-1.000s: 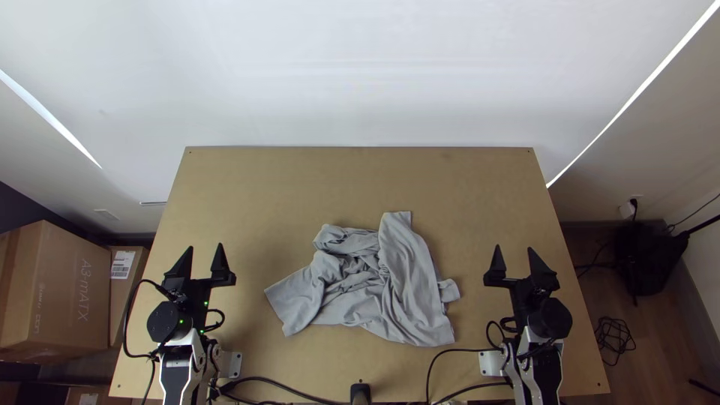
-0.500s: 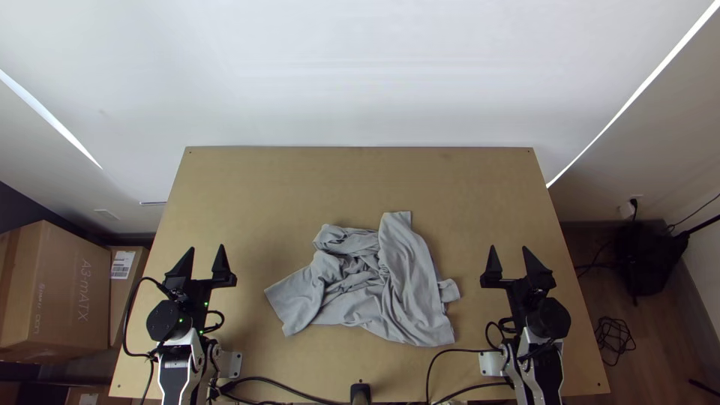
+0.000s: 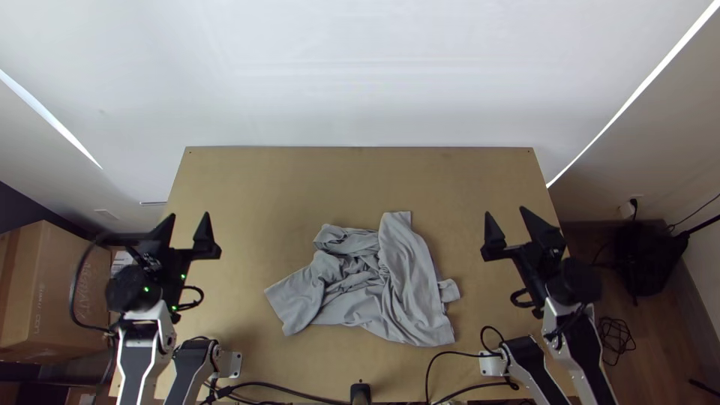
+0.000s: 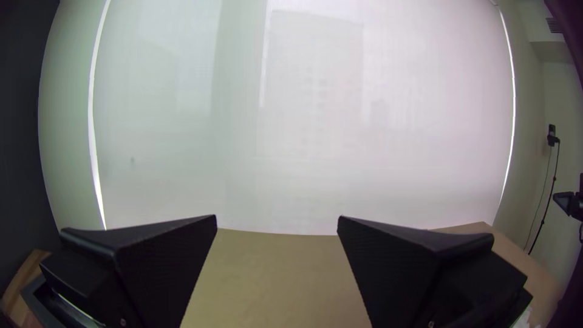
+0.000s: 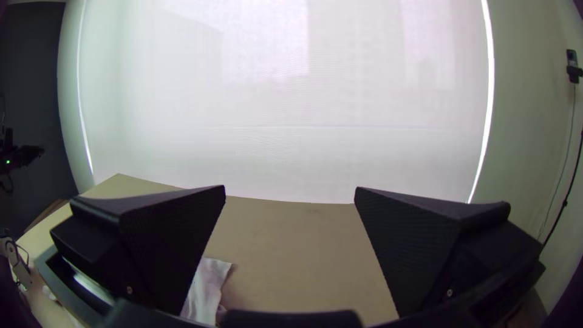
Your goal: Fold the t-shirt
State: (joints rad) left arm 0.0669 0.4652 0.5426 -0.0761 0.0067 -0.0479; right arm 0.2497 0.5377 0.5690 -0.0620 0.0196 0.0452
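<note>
A grey t-shirt (image 3: pixel 375 281) lies bunched and wrinkled near the middle of the table, with a flatter part toward the lower left and a strip pointing up the picture. To its left, my left gripper (image 3: pixel 189 222) is open over the table's left side. My right gripper (image 3: pixel 507 217) stands open to the right of the cloth. In the left wrist view my left gripper (image 4: pixel 277 228) has nothing between its fingers. The right wrist view shows my right gripper (image 5: pixel 290 197) apart from the cloth, with part of the t-shirt (image 5: pixel 206 288) beyond one finger.
The wooden table (image 3: pixel 300 180) has bare surface behind and on both sides of the cloth. Black cables (image 3: pixel 285 382) run along the near edge. Cardboard boxes (image 3: pixel 45 300) stand off the left side, and a black bag (image 3: pixel 643 259) is on the floor at right.
Both arms have moved up the picture, the left one also leftward; the right arm has turned and its base links have spread outward. Both grippers remain open. The t-shirt has not moved.
</note>
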